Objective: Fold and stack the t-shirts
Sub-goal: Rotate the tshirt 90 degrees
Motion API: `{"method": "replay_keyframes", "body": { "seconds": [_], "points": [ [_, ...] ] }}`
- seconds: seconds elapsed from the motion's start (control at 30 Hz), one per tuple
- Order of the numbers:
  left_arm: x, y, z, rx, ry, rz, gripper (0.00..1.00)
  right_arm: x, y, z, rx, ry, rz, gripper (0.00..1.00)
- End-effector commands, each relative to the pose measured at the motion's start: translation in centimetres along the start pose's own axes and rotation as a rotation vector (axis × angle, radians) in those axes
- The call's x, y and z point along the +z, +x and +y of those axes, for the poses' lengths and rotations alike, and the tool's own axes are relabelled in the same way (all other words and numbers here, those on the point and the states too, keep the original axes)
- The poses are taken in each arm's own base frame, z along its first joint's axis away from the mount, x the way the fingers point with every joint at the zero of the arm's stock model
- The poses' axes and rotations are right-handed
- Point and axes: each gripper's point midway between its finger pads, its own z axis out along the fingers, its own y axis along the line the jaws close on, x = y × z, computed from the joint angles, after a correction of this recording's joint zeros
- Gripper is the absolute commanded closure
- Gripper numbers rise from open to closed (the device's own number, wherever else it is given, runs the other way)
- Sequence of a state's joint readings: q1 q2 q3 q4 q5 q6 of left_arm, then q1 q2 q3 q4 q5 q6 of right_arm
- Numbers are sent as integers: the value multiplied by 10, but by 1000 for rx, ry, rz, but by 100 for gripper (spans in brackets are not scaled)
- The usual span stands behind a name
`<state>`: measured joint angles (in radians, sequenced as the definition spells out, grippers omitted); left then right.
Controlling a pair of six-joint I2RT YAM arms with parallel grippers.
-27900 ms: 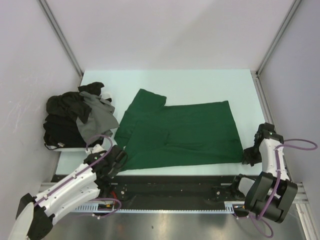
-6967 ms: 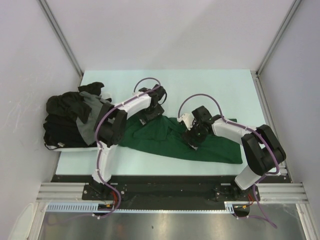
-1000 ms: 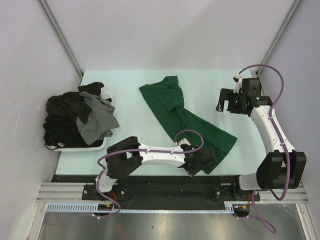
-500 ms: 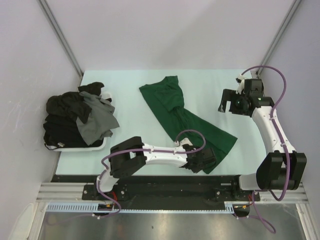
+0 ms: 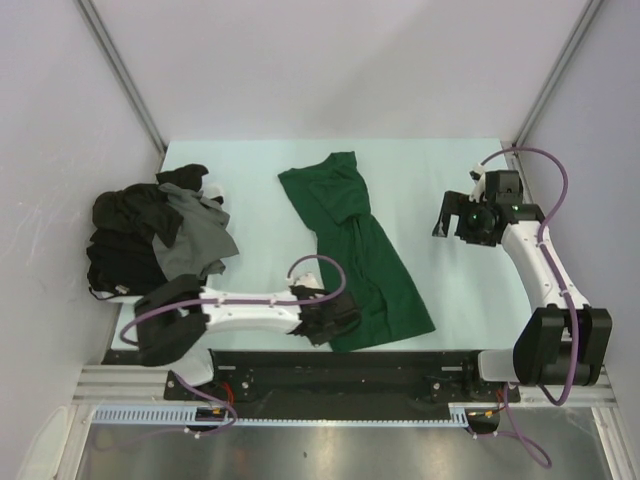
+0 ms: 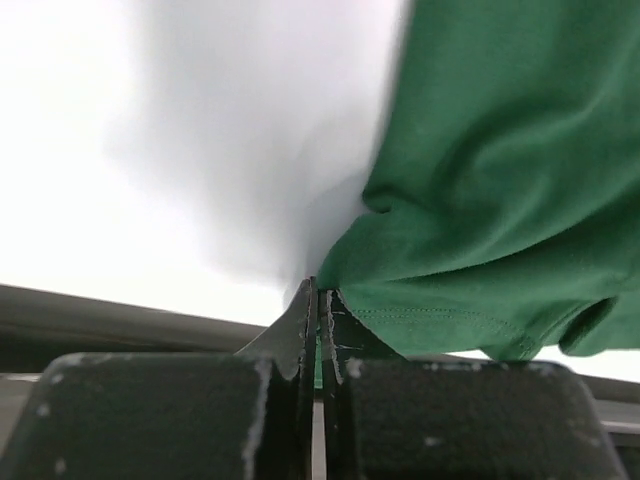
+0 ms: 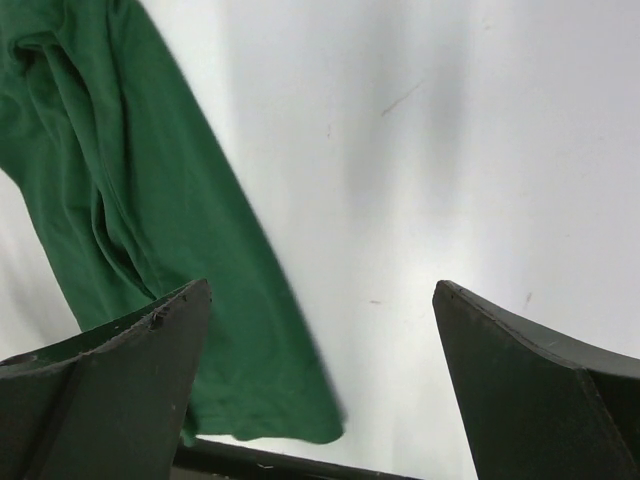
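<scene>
Pale mint tabletop [image 5: 450, 160] fills a booth of plain grey-white walls, with both arms bolted at its near edge.

At the near edge, the left pincer [image 5: 338, 322] has its two fingers pressed together. The left wrist view shows them [image 6: 317, 305] clamped on the edge of the green t-shirt [image 6: 500, 180], with a sliver of green cloth showing between the black fingers. Beyond the fingertips the cloth bunches into soft folds, its stitched hem lying just to the right over the white surface [image 6: 150, 150].

From that pinched corner the green t-shirt [image 5: 350, 240] runs as a long, narrow, rumpled strip slanting away toward the far left of the table's middle. Its wider end is nearest the arms.

The right pincer [image 5: 447, 214] hovers over bare tabletop on the right side, well apart from the shirt, with its fingers spread wide and nothing between them. Its own camera looks down past the two dark fingers [image 7: 110, 370] at the table [image 7: 450, 150], with the green t-shirt [image 7: 130, 200] lying along the left of that view.

At the left edge, a white tray [image 5: 165, 296] holds a loose heap of black and grey t-shirts [image 5: 150, 235], unfolded.
</scene>
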<state>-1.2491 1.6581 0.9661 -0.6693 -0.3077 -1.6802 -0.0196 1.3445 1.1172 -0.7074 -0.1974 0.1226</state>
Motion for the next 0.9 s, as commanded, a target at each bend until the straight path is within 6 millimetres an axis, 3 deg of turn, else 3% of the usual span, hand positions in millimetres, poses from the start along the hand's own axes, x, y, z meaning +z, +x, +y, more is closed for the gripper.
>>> {"method": "replay_keyframes", "body": {
  "seconds": [0.0, 0.17, 0.3, 0.43, 0.5, 0.53, 0.6, 0.63, 0.7, 0.73, 0.77, 0.83, 0.87],
  "points": [
    [-11, -35, 48, 121, -32, -92, 100, 4, 4, 14, 55, -62, 19, 0],
    [-17, -49, 88, 128, -69, -111, 100, 14, 17, 31, 68, -100, 72, 0],
    [-14, -48, 125, 105, -112, -101, 100, 21, 19, 50, 49, -130, 47, 0],
    [-16, -48, 135, 110, -89, -88, 98, 35, 20, 80, 35, -174, 36, 0],
    [-25, -57, 126, 168, -52, -117, 85, 39, 5, 93, 27, -198, 4, 0],
    [-35, -63, 108, 192, -8, -131, 69, 48, 7, 101, 28, -212, 29, 0],
    [-47, -83, 96, 303, 16, -177, 48, 56, -8, 112, 30, -232, 6, 0],
    [-63, -99, 74, 317, 63, -218, 33, 64, -22, 121, 18, -232, -10, 0],
    [-77, -135, 57, 382, 87, -285, 24, 75, -41, 130, 0, -243, -39, 0],
    [-93, -150, 34, 382, 155, -302, 23, 78, -55, 134, -4, -236, -65, 0],
    [-97, -177, 28, 339, 171, -335, 22, 91, -74, 141, -8, -240, -86, 0],
    [-111, -215, -9, 354, 286, -405, 22, 105, -96, 151, -20, -259, -117, 0],
    [-112, -242, -12, 304, 304, -423, 22, 118, -117, 159, -26, -277, -145, 0]
  ]
}}
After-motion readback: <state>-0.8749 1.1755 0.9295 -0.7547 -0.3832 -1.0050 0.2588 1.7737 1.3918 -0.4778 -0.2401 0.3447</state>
